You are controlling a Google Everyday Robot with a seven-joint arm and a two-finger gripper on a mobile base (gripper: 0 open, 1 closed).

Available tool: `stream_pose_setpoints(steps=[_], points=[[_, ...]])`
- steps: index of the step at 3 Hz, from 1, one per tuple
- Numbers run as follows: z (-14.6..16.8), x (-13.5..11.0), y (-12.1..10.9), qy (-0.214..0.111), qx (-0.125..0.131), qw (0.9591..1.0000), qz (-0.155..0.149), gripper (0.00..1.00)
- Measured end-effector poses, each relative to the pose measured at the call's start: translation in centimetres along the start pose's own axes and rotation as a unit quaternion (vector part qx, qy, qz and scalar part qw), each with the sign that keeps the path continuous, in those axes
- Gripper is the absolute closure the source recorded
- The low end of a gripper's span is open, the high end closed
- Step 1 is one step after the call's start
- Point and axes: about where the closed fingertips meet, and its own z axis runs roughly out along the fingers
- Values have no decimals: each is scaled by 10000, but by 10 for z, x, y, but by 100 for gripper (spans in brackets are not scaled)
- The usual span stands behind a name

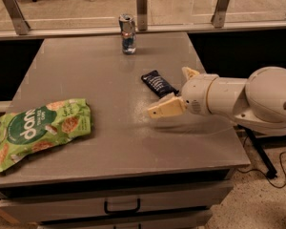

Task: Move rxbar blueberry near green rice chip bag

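The rxbar blueberry (158, 83) is a small dark navy bar lying flat on the grey table (105, 80), right of centre. My gripper (175, 91) comes in from the right, just right of the bar, low over the table. Its cream fingers (164, 109) are spread apart, one in front of the bar and one behind it, and hold nothing. The green rice chip bag (40, 130) lies crinkled at the table's front left, far from the bar.
An upright silver-blue drink can (127, 34) stands at the table's back centre. A railing with metal posts (142, 7) runs behind the table. A drawer with a handle (122, 206) sits under the front edge.
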Motion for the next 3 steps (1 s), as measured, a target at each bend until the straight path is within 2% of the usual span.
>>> stream_pose_setpoints(steps=[2,3], points=[[8,1,-17,-157,124,9997,114,0],[10,11,-29,-138,306,9993,172,0]])
